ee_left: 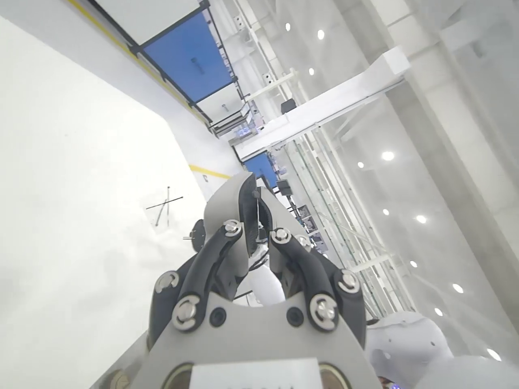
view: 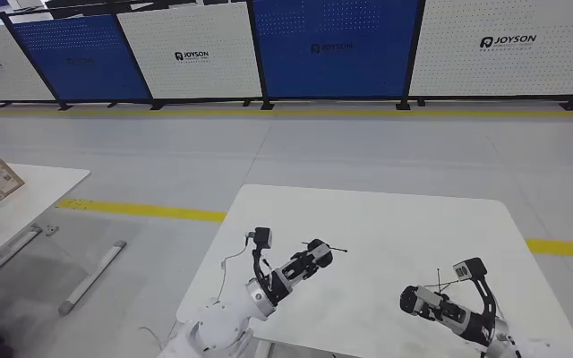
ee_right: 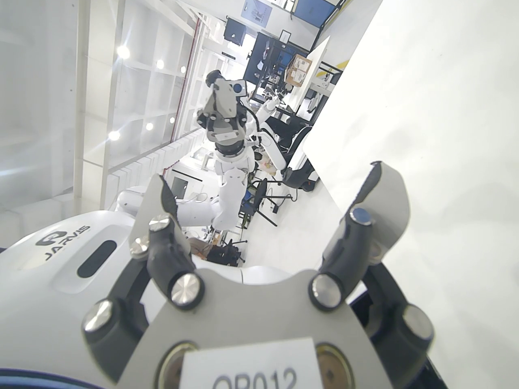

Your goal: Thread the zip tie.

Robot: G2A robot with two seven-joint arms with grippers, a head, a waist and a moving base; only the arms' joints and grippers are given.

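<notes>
Left wrist view: zip tie (thin black strip, small head up near the fingertips) sits pinched betw. the two pads of the left gripper.
Left gripper: clenched on the zip tie, fingertips pressed together, nothing else in them.
Tie position: over the near left part of the bench. In the top view a short length sticks out past the gripper tip, pointing toward the bench middle.
Loose ties: a few more thin black strips lying crossed on the bench top, well apart from the held one and near the right gripper.
Right gripper: released, fingers spread wide w/ nothing betw. them. It is over the near right part of the bench, turned toward the left arm (whose wrist shows farther off in the right wrist view).
Bench: white, plain top.
Surroundings: grey floor w/ a yellow line running behind the bench. Blue and white pegboard panels stand along the back.
</notes>
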